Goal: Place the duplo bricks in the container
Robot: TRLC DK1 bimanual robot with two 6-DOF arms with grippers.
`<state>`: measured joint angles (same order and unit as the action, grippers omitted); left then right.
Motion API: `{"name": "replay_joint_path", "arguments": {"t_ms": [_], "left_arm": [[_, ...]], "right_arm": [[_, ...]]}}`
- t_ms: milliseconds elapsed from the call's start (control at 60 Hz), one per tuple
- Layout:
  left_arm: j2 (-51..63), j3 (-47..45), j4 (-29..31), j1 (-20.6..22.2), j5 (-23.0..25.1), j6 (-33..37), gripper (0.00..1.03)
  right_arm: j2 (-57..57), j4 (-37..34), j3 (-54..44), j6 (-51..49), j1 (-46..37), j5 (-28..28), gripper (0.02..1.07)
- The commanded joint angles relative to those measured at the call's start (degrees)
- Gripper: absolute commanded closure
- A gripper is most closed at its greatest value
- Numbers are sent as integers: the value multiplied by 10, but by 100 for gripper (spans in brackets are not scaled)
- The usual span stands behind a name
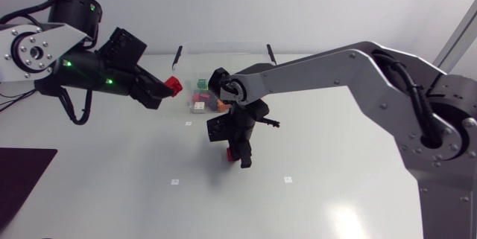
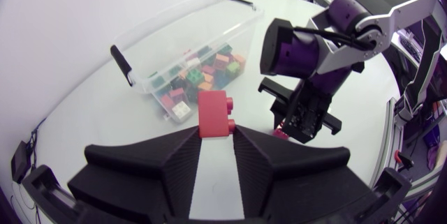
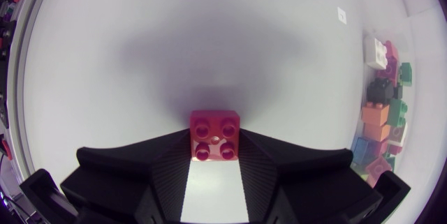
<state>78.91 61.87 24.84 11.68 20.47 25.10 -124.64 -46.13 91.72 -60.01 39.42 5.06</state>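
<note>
The container (image 1: 223, 53), a clear tub with black clips on its rim, stands at the far middle of the desk (image 1: 112, 194). It already holds a heap of duplo bricks (image 1: 203, 99) in green, orange, white and pink, so most of the sorting looks done.

Two bricks are outside it, and each sits in a tool.

The left tool (image 1: 165, 90) hangs just left of the container and above the desk. Its two wedge fingers are pinching a red brick (image 1: 174, 85) from both sides. The left wrist view shows this plainly: the red brick (image 2: 215, 114) stands clamped at the tips of the left tool (image 2: 216, 132), with the container (image 2: 133, 42) just ahead of it. I judge this brick close to delivery; it has to go over the rim and be let go.

The right tool (image 1: 237, 155) points straight down, nearer than the container and a little to its right. From the right wrist view its fingers press on both sides of a crimson brick (image 3: 215, 135), studs facing the camera, so the right tool (image 3: 215, 142) looks closed on it. I cannot tell whether that brick rests on the desk or is already clear of it. It has the longer way to travel.

The only bricks I can find outside the container are these two, so the task seems near its end.
</note>
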Motion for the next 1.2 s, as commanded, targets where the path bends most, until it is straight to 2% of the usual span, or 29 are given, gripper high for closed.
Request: {"name": "replay_joint_path", "arguments": {"t_ms": [0, 567, 967, 1017, 1050, 1183], "left_arm": [[12, 30, -15, -11, 15, -23, 74], [158, 159, -92, -12, 44, -89, 74], [286, 277, -99, 1, 48, -103, 72], [296, 287, -99, 4, 48, -104, 65], [302, 292, -99, 4, 47, -103, 58], [324, 316, -99, 9, 30, -103, 19]], "right_arm": [[47, 2, -21, 9, -15, 16, 80], [211, 74, -87, 97, -82, 96, 80], [254, 158, -117, 167, -129, 122, 80], [254, 169, -116, 176, -133, 122, 80], [255, 175, -112, 183, -137, 123, 80], [250, 194, -93, 210, -155, 131, 80]]}}
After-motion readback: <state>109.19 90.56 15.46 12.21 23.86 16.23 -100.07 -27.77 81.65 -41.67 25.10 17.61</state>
